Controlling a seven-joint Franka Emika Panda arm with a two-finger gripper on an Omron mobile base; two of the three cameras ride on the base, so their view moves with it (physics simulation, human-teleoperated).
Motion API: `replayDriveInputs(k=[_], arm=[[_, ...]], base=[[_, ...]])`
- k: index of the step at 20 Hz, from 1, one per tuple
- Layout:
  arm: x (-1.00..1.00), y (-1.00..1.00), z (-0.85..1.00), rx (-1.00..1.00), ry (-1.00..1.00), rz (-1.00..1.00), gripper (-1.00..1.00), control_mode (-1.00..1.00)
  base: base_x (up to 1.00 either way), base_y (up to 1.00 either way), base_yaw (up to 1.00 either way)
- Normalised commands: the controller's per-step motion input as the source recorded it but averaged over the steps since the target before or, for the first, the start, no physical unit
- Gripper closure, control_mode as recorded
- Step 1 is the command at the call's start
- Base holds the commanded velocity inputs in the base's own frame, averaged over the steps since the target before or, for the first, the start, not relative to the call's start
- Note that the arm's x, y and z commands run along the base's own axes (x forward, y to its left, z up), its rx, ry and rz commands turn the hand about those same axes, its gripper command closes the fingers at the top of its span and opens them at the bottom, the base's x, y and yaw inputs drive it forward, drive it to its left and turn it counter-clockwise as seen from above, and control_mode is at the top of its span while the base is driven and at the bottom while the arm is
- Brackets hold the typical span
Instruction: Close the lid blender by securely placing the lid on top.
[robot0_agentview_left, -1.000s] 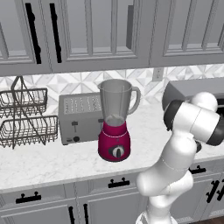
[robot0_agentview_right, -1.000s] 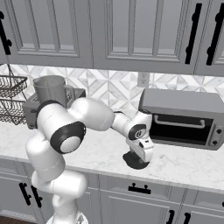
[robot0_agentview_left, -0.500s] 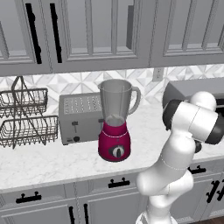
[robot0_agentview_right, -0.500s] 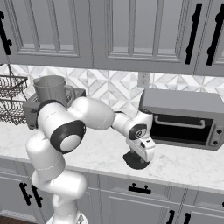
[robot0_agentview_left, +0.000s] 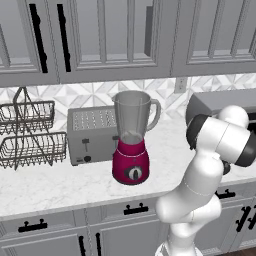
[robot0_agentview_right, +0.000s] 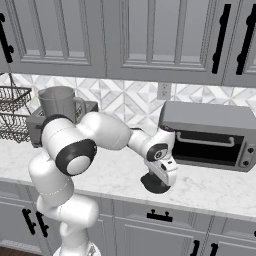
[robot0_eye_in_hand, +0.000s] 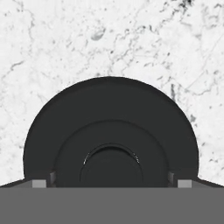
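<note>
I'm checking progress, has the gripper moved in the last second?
No. In the right base view the gripper sits over the black lid on the counter, at the same spot left of the toaster oven as before.

On the marble counter: one blender (robot0_agentview_left: 132, 144), one lid (robot0_eye_in_hand: 109, 131), one toaster (robot0_agentview_left: 92, 135), one toaster oven (robot0_agentview_right: 207, 135), one two-tier wire basket (robot0_agentview_left: 30, 135).

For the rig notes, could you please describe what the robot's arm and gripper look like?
The arm has smooth, rounded white segments with dark grey bands at the joints. Its gripper has a boxy white body. No cables are visible.
</note>
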Motion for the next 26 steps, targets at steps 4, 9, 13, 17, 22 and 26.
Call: replayDriveInputs(k=[4, 9, 13, 17, 22, 26], arm=[[0.00, 0.00, 0.00, 0.00, 0.00, 0.00, -1.00, -1.00], [-0.03, 0.00, 0.00, 0.00, -0.02, 0.00, -1.00, -1.00], [0.00, 0.00, 0.00, -0.02, 0.00, 0.18, -1.00, -1.00], [0.00, 0.00, 0.00, -0.04, 0.00, 0.23, -1.00, -1.00], [-0.01, -0.02, 0.00, -0.01, 0.00, 0.19, -1.00, -1.00], [-0.01, -0.02, 0.00, 0.00, 0.00, 0.09, -1.00, -1.00]], base=[[0.00, 0.00, 0.00], [0.00, 0.00, 0.00], [0.00, 0.00, 0.00], [0.00, 0.00, 0.00], [0.00, 0.00, 0.00], [0.00, 0.00, 0.00]])
